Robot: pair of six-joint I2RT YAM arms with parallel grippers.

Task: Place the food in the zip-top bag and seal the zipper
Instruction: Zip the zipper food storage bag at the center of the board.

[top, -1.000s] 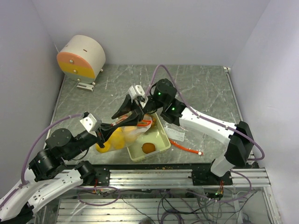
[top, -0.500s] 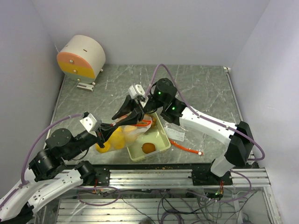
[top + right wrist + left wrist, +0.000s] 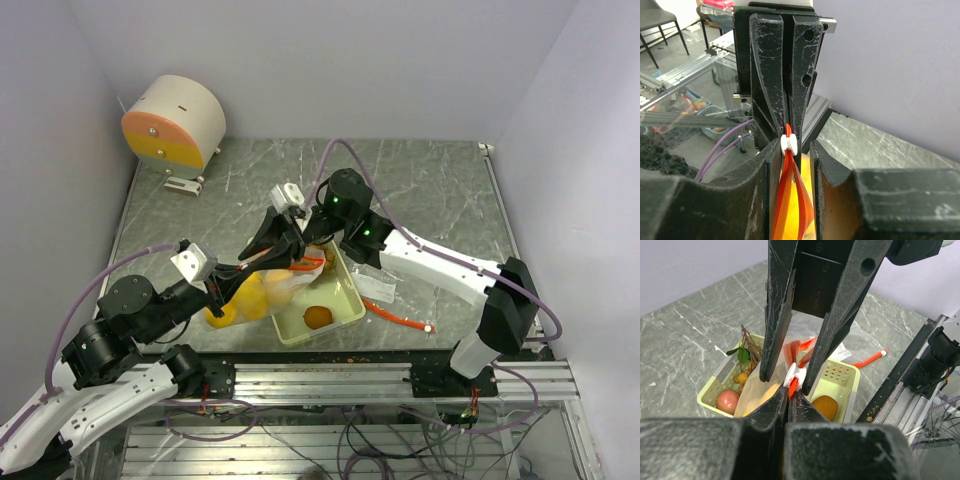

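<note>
Right arm has edged a little to the left in the top view since a second ago; left arm has not shifted.

Left gripper [image 3: 788, 404] is clenched on the orange zipper track [image 3: 790, 200] of the zip-top bag [image 3: 757, 390], holding that edge up; right gripper [image 3: 788, 381] comes down from the opposite side, jaws a little apart and bracketing the white slider [image 3: 789, 143] without a clear pinch on it.

Key relation: slider sits just beyond the left fingertips, right between the two grippers; the track's long axis runs from that pinch back between the right fingers toward the right wrist, and in the right wrist view the two orange lips spread apart on that side; so closing likely means the right gripper dragging the slider away from the left anchor, along that line.

Food is split: yellow fruits [image 3: 240, 300] are inside the bag, low on the left arm's side; an orange fruit [image 3: 825, 406], reddish apple [image 3: 727, 401] and brown berries [image 3: 741, 377] are in the green tray [image 3: 840, 375] under the bag mouth; sealing now looks premature to me.
</note>
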